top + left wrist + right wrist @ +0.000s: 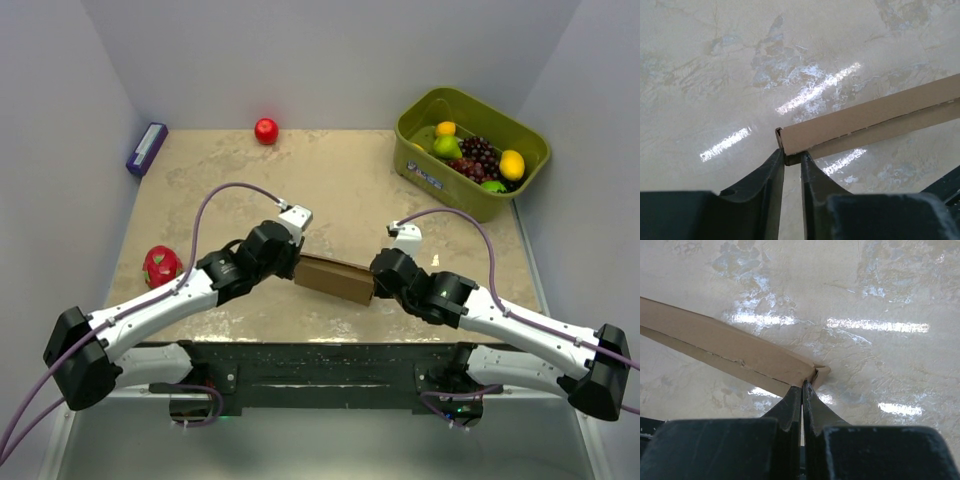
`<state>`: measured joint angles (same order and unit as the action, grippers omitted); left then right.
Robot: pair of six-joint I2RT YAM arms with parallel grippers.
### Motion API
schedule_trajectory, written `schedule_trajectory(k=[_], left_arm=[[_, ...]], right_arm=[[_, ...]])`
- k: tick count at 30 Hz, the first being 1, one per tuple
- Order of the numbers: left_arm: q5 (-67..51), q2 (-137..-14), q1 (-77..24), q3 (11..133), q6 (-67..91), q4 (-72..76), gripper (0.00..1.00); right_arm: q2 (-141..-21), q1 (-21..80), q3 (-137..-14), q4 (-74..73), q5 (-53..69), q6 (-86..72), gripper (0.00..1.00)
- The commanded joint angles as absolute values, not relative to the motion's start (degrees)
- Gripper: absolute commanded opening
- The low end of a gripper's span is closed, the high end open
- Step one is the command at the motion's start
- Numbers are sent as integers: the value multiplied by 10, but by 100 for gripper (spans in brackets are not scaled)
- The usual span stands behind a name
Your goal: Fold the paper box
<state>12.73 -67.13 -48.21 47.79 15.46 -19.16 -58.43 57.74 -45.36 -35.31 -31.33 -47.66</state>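
1. Plainly, the paper box (333,278) was light, thin cardboard. It looked stiff along its creases, easily buckled between them, and smooth enough to slip from a weak pinch.
2. It sat flattened between the two arms, over the middle of the table (350,180); whether it touched the surface could not be told.
3. The end corners, close to a crease, looked like safer holds than the flat panels.
4. The right end effector (803,390) was pinched shut on the box's right corner.
5. The left end effector (791,157) showed a narrow gap with the box's left corner at its tips; whether it pressed could not be told.
6. Both arms reached forward and inward, wrists angled toward each other.
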Motion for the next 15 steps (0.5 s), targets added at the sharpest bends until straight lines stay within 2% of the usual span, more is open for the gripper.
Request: schedule_trajectory(k=[1,5,15], left_arm=[[93,-643,-490,495,151,-184,29],[88,-632,-490,497,149,-185,40],[66,-607,-490,511,163,-223,55]], right_arm=[[-613,583,-412,-444,-270,-502,0],[-617,583,-418,-445,-275,-500,0],[-628,584,-424,-437,-273,-495,0]])
